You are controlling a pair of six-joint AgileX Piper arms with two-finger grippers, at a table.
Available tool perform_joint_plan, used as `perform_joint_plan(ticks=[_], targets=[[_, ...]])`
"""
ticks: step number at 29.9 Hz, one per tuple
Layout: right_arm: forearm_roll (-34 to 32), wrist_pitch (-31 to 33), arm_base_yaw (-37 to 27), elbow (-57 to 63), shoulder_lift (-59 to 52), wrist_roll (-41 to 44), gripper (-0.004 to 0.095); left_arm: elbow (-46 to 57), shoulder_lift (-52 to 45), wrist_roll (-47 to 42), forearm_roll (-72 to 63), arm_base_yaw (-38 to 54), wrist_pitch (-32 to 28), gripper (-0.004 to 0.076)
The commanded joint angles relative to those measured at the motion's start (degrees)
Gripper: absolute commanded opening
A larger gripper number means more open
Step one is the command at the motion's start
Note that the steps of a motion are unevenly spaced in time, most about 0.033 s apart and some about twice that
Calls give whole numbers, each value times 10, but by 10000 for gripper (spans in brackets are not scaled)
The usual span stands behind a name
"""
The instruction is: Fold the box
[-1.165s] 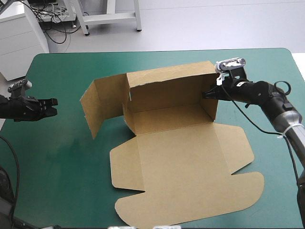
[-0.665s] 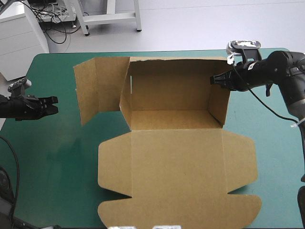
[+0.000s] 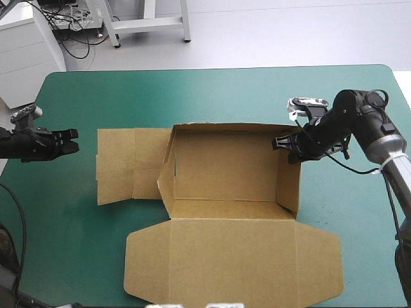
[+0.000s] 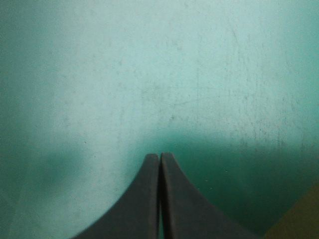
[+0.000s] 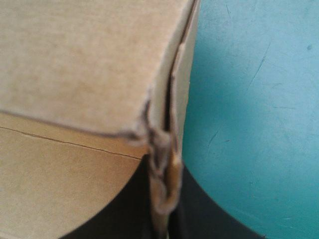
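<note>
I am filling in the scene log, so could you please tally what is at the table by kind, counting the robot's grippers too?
Box: 1, brown, some walls raised.
Grippers: 2, the left gripper shut and empty, the right gripper with its fingers shut on the box's right wall.
Table: 1, with a teal-green cover.
Total: 4

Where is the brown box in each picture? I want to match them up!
High view: the box sits mid-table with its walls partly raised, and the right gripper pinches its right wall's far corner.
Left wrist view: only a small brown corner, likely the box, shows beside the shut left gripper.
Right wrist view: the box fills most of the view, its wall edge between the fingers.
Shared landmark: the teal-green cover.
</note>
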Motion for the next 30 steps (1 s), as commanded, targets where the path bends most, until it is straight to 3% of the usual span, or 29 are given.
perform_joint_plan(ticks=[1,13,23,30], targets=[[7,-37,0,-20,-4,-6,-19,-14,-24,-4,-29,1,-2,-32],[-36,-59,0,-80,91,-61,-20,-14,-24,-4,-29,0,3,-32],[-63,-3,0,-206,168,-78,-19,-14,-24,-4,-23,0,-7,-32],[-65,8,0,-232,185,-77,85,-14,-24,-4,-22,0,-9,-32]])
